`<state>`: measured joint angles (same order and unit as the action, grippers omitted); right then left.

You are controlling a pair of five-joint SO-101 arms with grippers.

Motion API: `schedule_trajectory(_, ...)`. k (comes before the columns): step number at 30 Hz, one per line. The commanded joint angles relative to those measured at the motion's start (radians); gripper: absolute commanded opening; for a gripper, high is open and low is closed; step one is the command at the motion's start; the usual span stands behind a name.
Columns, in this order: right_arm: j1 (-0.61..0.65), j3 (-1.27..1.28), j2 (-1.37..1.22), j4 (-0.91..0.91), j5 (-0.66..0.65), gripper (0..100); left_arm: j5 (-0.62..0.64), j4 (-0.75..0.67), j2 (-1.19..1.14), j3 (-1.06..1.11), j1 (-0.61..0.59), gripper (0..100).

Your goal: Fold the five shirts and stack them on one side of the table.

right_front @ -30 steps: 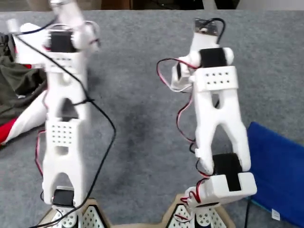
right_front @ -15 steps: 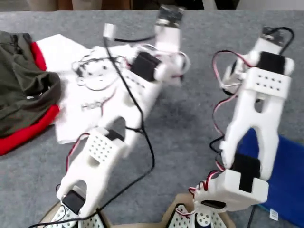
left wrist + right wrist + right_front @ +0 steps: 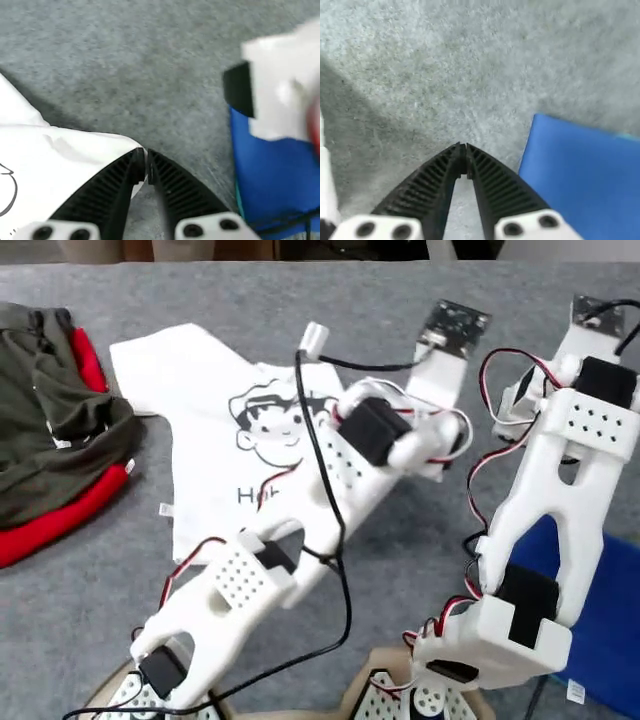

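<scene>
White shirt (image 3: 65, 160) corner sits clamped in left pincer (image 3: 144, 154); right pincer (image 3: 463, 149) pressed together.

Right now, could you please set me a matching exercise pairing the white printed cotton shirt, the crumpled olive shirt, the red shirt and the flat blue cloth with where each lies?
Things:
1. white printed cotton shirt
2. crumpled olive shirt
3. red shirt
4. flat blue cloth

Places:
A. mostly under another garment
B. pinched at its edge by the left gripper
C. heaped on top of another garment
D. flat beside the right arm

Pairs: 1-B, 2-C, 3-A, 4-D.
</scene>
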<state>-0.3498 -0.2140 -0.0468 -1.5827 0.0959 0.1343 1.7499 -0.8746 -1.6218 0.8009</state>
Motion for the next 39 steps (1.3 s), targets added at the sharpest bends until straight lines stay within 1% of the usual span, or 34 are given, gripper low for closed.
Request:
schedule_trajectory(1, -0.048, -0.019, 0.053, 0.072, -0.081, 0.5, -0.014, 0.015, 0.082, -0.034, 0.008, 19)
schedule_trajectory(2, -0.062, -0.027, 0.051, 0.089, -0.1, 0.5, -0.006, 0.015, 0.091, -0.029, -0.009, 24)
schedule_trajectory(3, -0.074, -0.036, 0.051, 0.101, -0.117, 0.5, 0.003, 0.015, 0.108, -0.028, -0.028, 26)
schedule_trajectory(6, -0.097, -0.059, 0.048, 0.121, -0.161, 0.5, -0.009, 0.015, 0.156, -0.02, -0.095, 25)
schedule_trajectory(8, -0.101, -0.07, 0.048, 0.121, -0.192, 0.5, -0.006, 0.015, 0.186, 0.0, -0.181, 25)
schedule_trajectory(11, -0.091, -0.065, 0.048, 0.121, -0.233, 0.5, -0.011, 0.015, 0.229, 0.02, -0.41, 20)
schedule_trajectory(13, -0.071, -0.061, 0.047, 0.118, -0.249, 0.5, -0.012, 0.014, 0.239, 0.06, -0.6, 17)
schedule_trajectory(15, -0.048, -0.048, 0.041, 0.12, -0.247, 0.5, -0.034, 0.014, 0.239, 0.144, -0.773, 18)
schedule_trajectory(17, -0.022, -0.035, 0.031, 0.118, -0.247, 0.5, -0.075, 0.014, 0.239, 0.288, -0.91, 19)
schedule_trajectory(19, -0.001, -0.027, 0.012, 0.114, -0.247, 0.5, -0.138, 0.005, 0.232, 0.457, -0.973, 20)
schedule_trajectory(22, 0.028, -0.022, -0.024, 0.12, -0.247, 0.5, -0.229, -0.06, 0.193, 0.675, -0.991, 20)
schedule_trajectory(25, 0.053, -0.028, -0.05, 0.12, -0.247, 0.5, -0.212, -0.141, 0.151, 0.778, -1.049, 20)
schedule_trajectory(28, 0.067, -0.028, -0.054, 0.12, -0.247, 0.5, -0.17, -0.198, 0.107, 0.809, -1.162, 20)
schedule_trajectory(35, 0.07, -0.028, -0.054, 0.12, -0.244, 0.5, -0.25, -0.222, 0.036, 0.807, -1.376, 19)
schedule_trajectory(39, 0.07, -0.028, -0.054, 0.115, -0.242, 0.5, -0.255, -0.273, 0.036, 0.767, -1.499, 13)
